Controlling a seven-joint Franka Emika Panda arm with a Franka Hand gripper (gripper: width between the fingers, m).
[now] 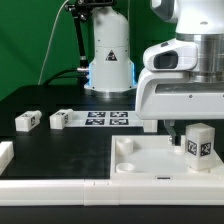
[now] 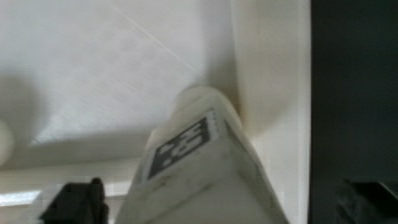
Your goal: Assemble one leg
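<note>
black tabletop; your end effector gapes around small white tagged plastic leg, gripping nothing; white panel cropped.

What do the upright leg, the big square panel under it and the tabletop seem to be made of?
Leg: probably white plastic, matte, with smooth moulded edges; its black-and-white tag looks printed on.
Square panel: apparently the same matte white plastic, judging by its rounded moulded sockets.
Table: black, no glare, perhaps cloth or a matte coating; the pictures leave that open.
</note>
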